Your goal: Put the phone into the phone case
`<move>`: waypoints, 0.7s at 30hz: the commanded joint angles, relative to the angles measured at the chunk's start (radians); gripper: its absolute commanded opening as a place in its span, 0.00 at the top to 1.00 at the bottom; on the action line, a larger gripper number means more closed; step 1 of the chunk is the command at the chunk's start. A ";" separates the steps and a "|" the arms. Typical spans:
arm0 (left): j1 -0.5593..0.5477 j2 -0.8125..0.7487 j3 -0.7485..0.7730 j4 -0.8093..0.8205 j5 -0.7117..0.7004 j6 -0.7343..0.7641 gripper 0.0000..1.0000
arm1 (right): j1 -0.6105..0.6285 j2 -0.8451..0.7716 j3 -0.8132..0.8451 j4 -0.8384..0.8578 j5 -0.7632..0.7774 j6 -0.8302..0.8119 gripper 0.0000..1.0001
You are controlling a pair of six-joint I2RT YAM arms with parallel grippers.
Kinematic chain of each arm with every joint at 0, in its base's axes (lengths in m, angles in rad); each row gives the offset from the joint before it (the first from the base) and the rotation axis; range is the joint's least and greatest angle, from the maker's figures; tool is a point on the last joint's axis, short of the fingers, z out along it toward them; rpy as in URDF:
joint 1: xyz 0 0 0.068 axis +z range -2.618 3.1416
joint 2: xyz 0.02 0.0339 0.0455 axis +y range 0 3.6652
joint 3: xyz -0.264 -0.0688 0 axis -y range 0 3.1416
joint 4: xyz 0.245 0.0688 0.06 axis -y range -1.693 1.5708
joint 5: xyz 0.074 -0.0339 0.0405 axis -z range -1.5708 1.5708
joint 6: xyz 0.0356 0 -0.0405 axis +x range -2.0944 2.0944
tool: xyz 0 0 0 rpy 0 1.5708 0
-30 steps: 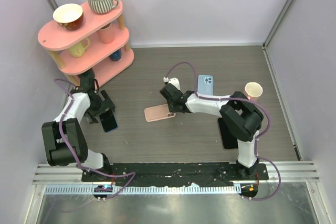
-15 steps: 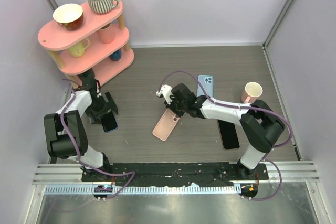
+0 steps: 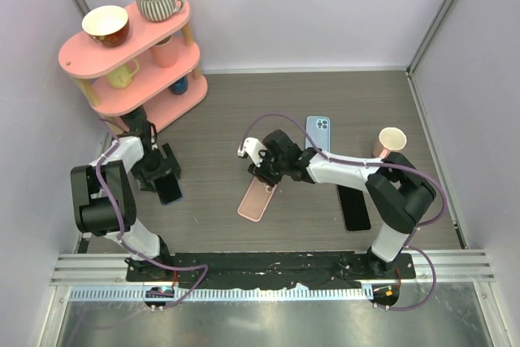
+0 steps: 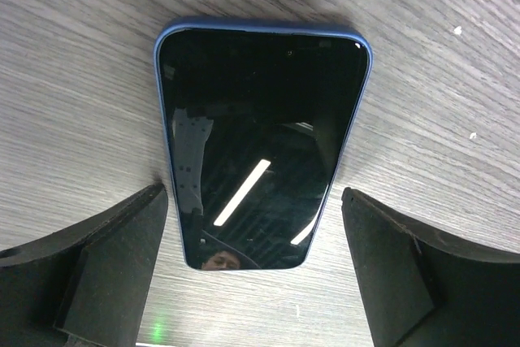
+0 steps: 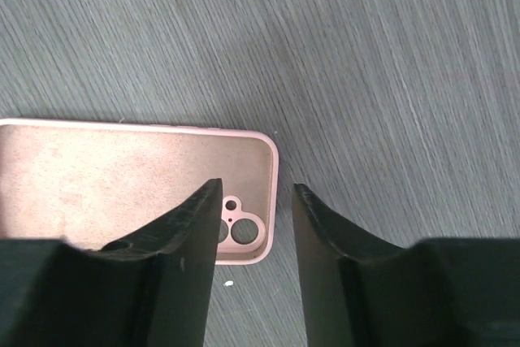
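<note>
Nearest me, at the right of the brown wood-grain table (image 3: 219, 111), a flat black rectangular slab (image 3: 355, 207) lies beside the right arm; I cannot tell whether it is a phone or a case.

A little further in, near the table's middle, the empty pink soft phone case (image 3: 256, 199) lies open side up, its camera cut-out end pointing away from me; the right gripper (image 3: 265, 175) sits at that end; in the wrist view its jaws stand a narrow gap apart, one finger (image 5: 183, 233) over the case floor, the other outside, the short end wall between them; the gap is wider than the wall, so nothing is clamped.

Well apart to the left, the dark-screened phone with a blue rim (image 3: 169, 190) lies flat, screen up, outside the case; the left gripper (image 3: 164, 176) hangs over it, jaws spread wide, a black finger close beside each long edge; I cannot tell whether they touch.

Further back, a light blue phone-shaped slab (image 3: 318, 132) lies camera side up; a pink paper cup (image 3: 392, 140) stands upright at the right; in the far left corner a pink three-tier shelf (image 3: 146, 34) holds mugs and a bowl.
</note>
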 commanded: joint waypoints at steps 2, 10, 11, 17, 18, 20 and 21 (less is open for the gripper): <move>0.004 0.033 0.037 0.030 0.039 0.028 0.11 | 0.007 -0.103 0.011 0.079 0.023 0.048 0.44; 0.004 0.047 0.037 0.038 0.052 0.028 0.22 | 0.008 -0.267 -0.036 0.166 0.061 0.143 0.21; 0.004 0.049 0.035 0.039 0.056 0.028 0.24 | 0.010 -0.287 -0.038 0.168 0.074 0.167 0.21; 0.001 0.016 0.031 0.044 0.111 0.013 0.45 | 0.008 -0.416 -0.103 0.243 0.224 0.373 0.21; 0.003 0.006 0.027 0.046 0.119 0.011 0.47 | 0.008 -0.441 -0.131 0.276 0.212 0.432 0.21; 0.000 -0.022 0.021 0.039 0.130 0.006 0.48 | 0.008 -0.491 -0.226 0.373 0.221 0.509 0.21; -0.002 -0.031 0.020 0.036 0.131 0.006 0.49 | 0.008 -0.537 -0.246 0.381 0.238 0.534 0.21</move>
